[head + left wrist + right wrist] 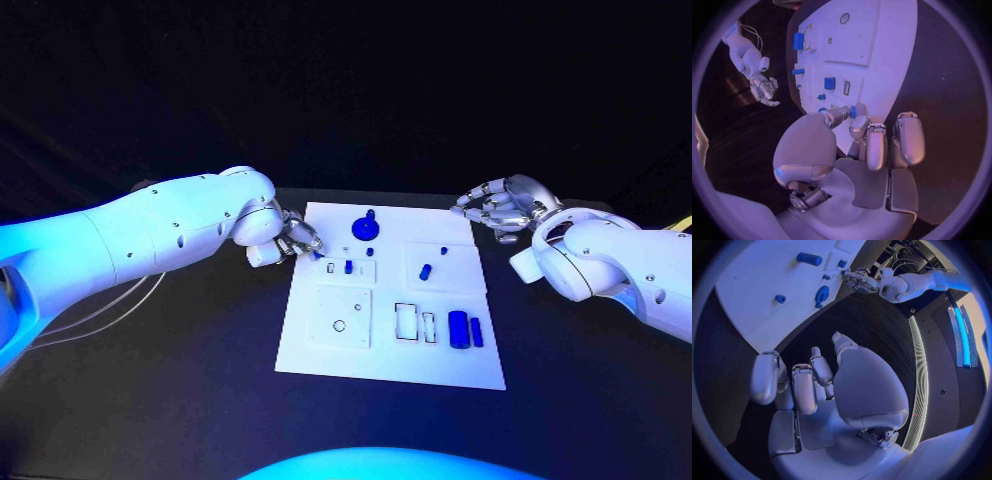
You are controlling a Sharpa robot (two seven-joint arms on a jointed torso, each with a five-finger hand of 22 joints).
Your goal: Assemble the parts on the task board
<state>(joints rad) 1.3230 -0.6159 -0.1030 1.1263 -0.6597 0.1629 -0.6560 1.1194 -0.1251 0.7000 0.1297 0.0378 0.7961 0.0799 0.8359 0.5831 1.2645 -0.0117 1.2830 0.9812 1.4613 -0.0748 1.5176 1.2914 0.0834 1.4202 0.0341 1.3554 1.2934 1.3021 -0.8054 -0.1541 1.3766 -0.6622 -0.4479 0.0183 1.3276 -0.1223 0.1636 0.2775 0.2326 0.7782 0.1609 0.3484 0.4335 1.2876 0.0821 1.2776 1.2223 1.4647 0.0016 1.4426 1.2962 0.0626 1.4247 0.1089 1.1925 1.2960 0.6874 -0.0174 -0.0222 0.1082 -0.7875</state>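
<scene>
Head view: your left hand (293, 238) reaches in over the far part of the left edge of the flat white rectangular task board (346, 355), fingers bunched downward at the board's upper left panel; whether the fingertips pinch a part cannot be told here. Your right hand (505, 207) hovers off the board's far right corner above the black table (173, 400), fingers curled inward and holding nothing. You can count about seven small blue parts on the board: one round blue knob-like part (365, 228) at the far edge, a small dot just below it, two small pieces in the left panel, two more in the right panel, and a large blue cylinder (457, 328) with a thinner bar beside it at the near right.

Left wrist view: the left hand's thumb and fingers (874, 145) meet over the board's edge, tips close to a small blue part (852, 112); contact is probably there but unclear.

Right wrist view: the right hand (826, 390) is loosely curled above bare table, well apart from the board, nothing in its grasp.
</scene>
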